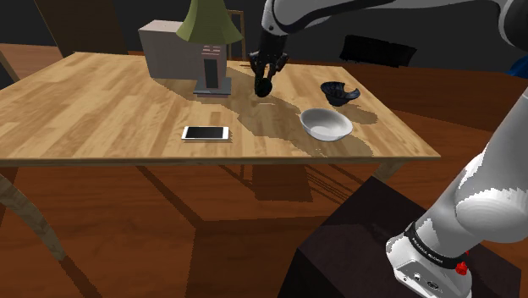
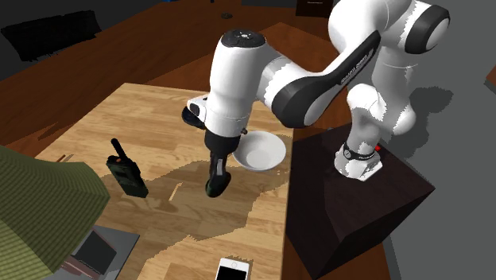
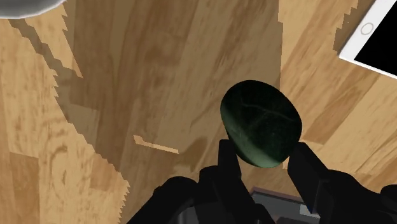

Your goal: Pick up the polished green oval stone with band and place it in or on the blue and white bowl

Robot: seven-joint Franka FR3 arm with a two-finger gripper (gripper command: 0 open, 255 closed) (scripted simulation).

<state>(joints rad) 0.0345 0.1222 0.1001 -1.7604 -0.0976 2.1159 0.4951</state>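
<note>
A pale plank table (image 1: 101, 93) stands on a dark wooden floor (image 1: 169, 245) in a dim room. The pincer (image 3: 262, 151) clasps the dark green oval stone (image 3: 261, 121) — one finger on each side — above the table, between the lamp (image 1: 207, 25) and the white bowl (image 1: 326, 124). A phone (image 1: 206, 133) lies near the table's edge — the marks on the lamp's base are too small to read.

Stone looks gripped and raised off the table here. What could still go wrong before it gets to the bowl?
1. The gripper clasps the rounded green stone near one end, most of it beyond the grip; it might slip in transit.
2. The bowl looks shallow; a high release may bounce the stone out.
3. The black radio lies near the lamp; a wide swing could clip it.
</note>
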